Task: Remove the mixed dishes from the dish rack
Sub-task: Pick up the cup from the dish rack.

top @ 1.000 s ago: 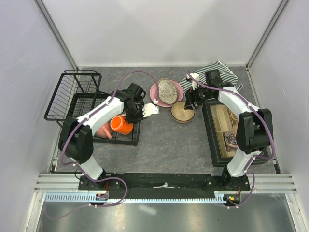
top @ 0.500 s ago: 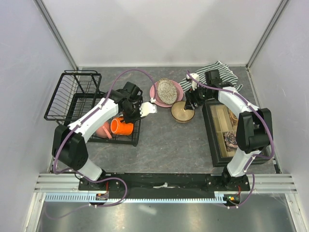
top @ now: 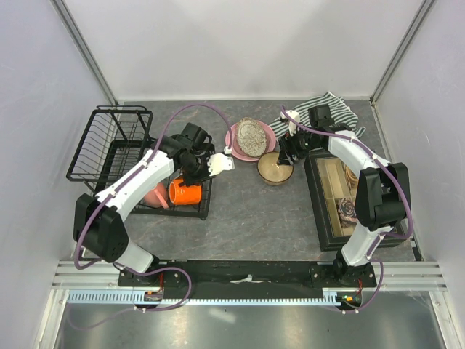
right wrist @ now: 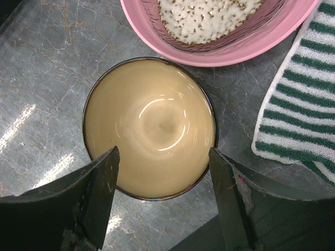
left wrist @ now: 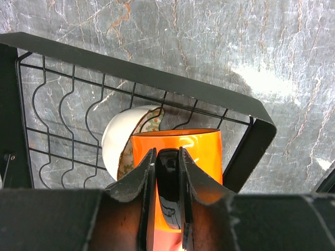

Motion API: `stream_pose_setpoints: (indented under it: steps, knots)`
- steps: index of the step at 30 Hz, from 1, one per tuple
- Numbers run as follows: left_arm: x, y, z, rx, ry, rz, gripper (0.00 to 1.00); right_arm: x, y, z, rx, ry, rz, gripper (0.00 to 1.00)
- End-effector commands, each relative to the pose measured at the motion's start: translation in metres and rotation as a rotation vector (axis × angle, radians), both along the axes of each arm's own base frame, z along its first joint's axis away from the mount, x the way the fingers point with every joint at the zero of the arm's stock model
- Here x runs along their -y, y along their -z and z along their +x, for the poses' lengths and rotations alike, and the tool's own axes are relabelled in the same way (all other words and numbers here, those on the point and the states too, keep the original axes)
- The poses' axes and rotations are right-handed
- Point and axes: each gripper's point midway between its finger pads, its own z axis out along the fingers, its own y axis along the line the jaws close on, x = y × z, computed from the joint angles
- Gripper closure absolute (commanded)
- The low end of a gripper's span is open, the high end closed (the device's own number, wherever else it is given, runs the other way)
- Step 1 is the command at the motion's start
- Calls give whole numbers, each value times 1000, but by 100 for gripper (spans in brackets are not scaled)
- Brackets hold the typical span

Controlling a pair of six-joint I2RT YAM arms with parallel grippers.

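The black wire dish rack (top: pixel 109 142) stands at the left, and its near rim shows in the left wrist view (left wrist: pixel 157 73). My left gripper (top: pixel 195 171) (left wrist: pixel 167 154) is shut on a glossy black part of the orange mug (top: pixel 185 192) (left wrist: pixel 178 142), over the rack's near right corner. A small floral bowl (left wrist: pixel 118 141) lies under the mug. A pink mug (top: pixel 155 195) lies beside it. The pink plate (top: pixel 232 138) holds the patterned oval dish (top: pixel 251 136). My right gripper (top: pixel 285 154) (right wrist: pixel 163 157) hangs open over the tan-brown bowl (top: pixel 275 168) (right wrist: pixel 152 125).
A dark compartmented box (top: pixel 345 196) sits at the right. A green-striped towel (top: pixel 328 110) (right wrist: pixel 298 120) lies at the back right, close to the plate and bowl. White walls close in the table on three sides.
My left arm's elbow has swung left and its wrist has shifted slightly toward the back, still holding the orange mug. The right arm has not moved.
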Motion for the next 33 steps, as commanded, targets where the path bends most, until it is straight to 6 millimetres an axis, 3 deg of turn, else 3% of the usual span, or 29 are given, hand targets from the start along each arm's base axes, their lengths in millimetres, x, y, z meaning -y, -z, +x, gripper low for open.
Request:
stream_pose_setpoints:
  steps: [1,8,13,23,27,33]
  knots:
    - [0,-19,6,72,-26,-32,99,-3,1,0,-7,-16,21,23]
    - [-3,-30,6,110,-37,-40,98,-5,1,-1,-13,-23,31,23]
    - [-2,-43,9,157,-36,-67,98,-16,-10,-6,-29,-49,101,23]
    - [-3,-49,9,184,-33,-74,98,-29,-18,-13,-60,-78,164,23]
    - [-1,-61,12,219,-36,-98,99,-51,-32,-23,-56,-140,218,23]
    - [3,-78,17,265,-50,-160,98,-106,-54,-41,-27,-242,306,23]
